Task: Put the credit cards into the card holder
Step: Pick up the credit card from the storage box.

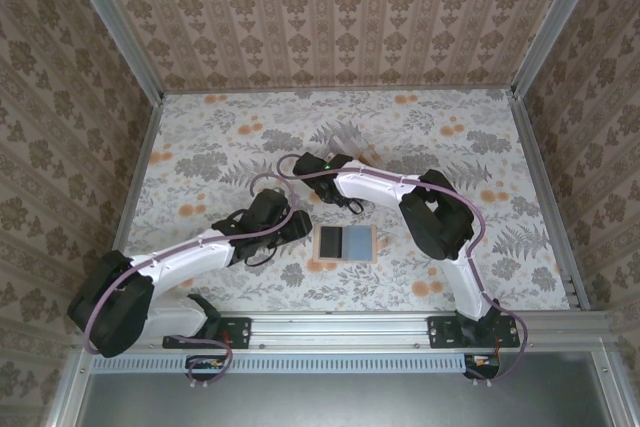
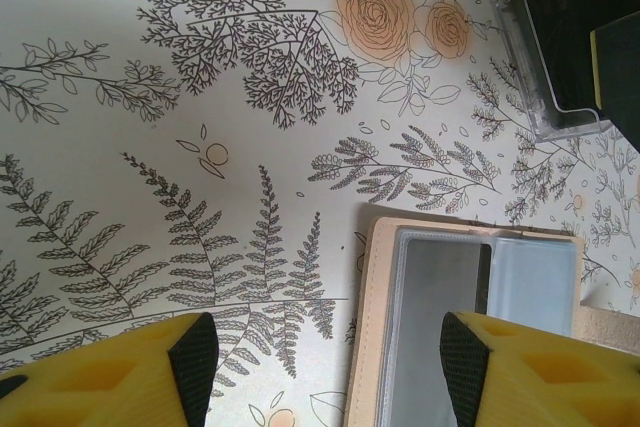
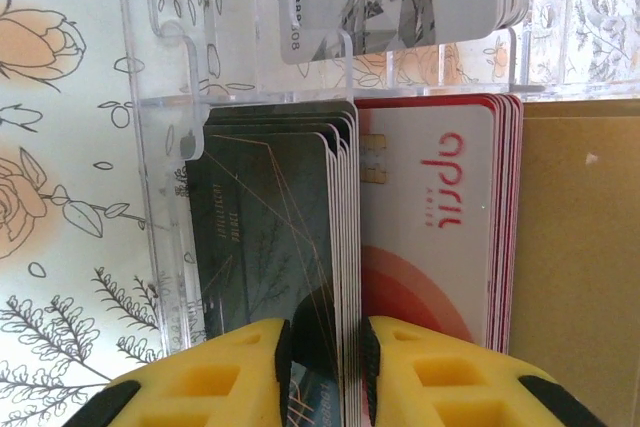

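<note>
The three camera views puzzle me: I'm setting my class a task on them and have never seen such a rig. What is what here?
The machine is two robot arms bolted at the near edge of a flowered table. The top view looks down on both arms. The other two cameras ride on the wrists, so each arm's yellow fingers show at the bottom of its picture. The left fingers hang open and empty over the table, near an opened tan wallet. The right fingers are part open at the dark cards standing in the clear card holder, beside red cards.
</note>
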Motion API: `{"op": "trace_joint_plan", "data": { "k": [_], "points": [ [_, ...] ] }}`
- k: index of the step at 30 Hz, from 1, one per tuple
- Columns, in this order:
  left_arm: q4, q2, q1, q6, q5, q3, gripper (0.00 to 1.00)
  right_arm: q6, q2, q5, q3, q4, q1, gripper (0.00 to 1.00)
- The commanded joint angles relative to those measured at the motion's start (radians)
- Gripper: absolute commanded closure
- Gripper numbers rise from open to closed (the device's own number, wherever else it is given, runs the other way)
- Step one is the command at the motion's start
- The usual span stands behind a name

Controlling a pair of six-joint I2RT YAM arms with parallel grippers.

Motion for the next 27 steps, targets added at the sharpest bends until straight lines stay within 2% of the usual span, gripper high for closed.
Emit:
{"op": "trace_joint_plan", "data": {
  "k": [1, 27],
  "points": [
    [-0.010, -0.019, 0.007, -0.017, -0.015, -0.007, 0.35, -0.015, -0.024, 0.068, -0.016, 0.002, 0.000, 0.72],
    [-0.003, -0.008, 0.008, -0.023, -0.006, -0.013, 0.35, -0.010, -0.083, 0.088, -0.061, 0.023, 0.000, 0.82]
  ]
}}
